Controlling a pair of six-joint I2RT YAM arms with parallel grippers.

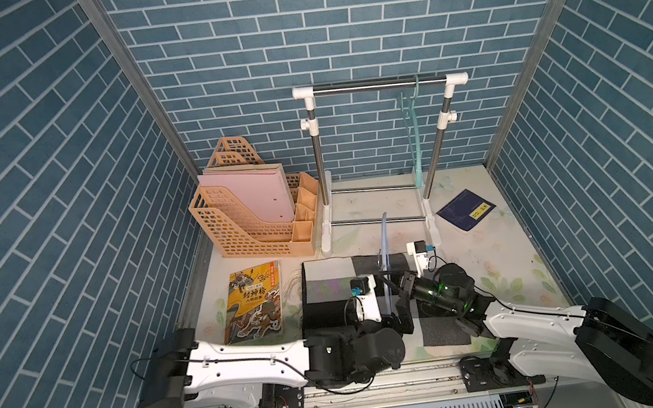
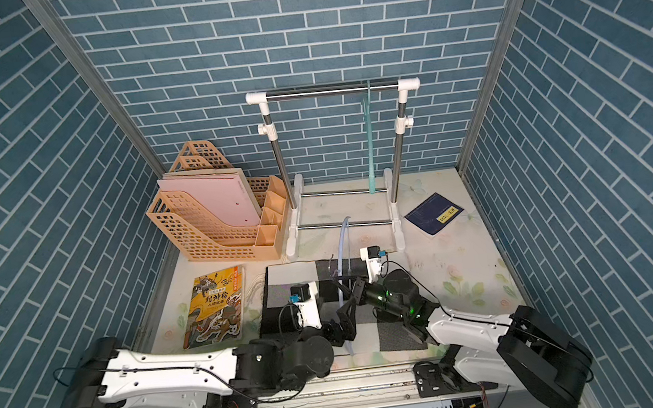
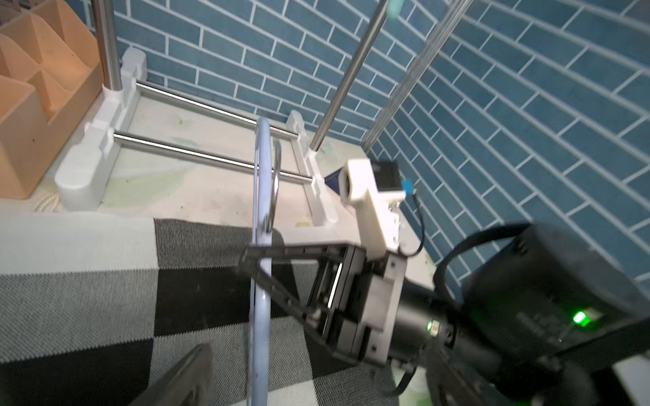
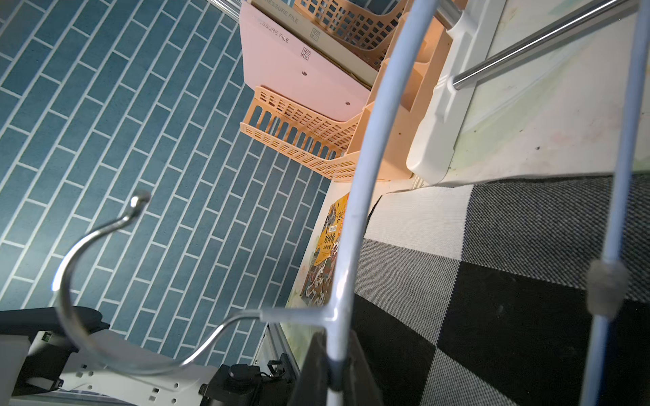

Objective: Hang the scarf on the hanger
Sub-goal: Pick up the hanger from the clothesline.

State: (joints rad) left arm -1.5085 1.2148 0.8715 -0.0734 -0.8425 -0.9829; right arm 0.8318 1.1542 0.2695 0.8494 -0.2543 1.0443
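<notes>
With the right hand [image 3: 260, 260] clamped on the upright hanger [image 3: 259, 316], the wide-open left hand [image 2: 346, 316] should close on the hanger and take hold of it.

A checked scarf [image 1: 327, 297] lies flat near the front edge of the tabletop [image 1: 488, 245]; the right gripper [image 1: 389, 283] pinches a pale blue hanger [image 1: 384, 236] upright over it.

Two matched arms: left arm [image 1: 252, 372] and right arm [image 1: 535, 321], white shells, chunky black joints, thin black cables [image 1: 229, 359] clipped along them. Green light [image 3: 580, 318] glowing, right gripper [image 3: 253, 260] black and skeletal, white camera mount [image 3: 373, 207], blue plug [image 3: 408, 185].
</notes>
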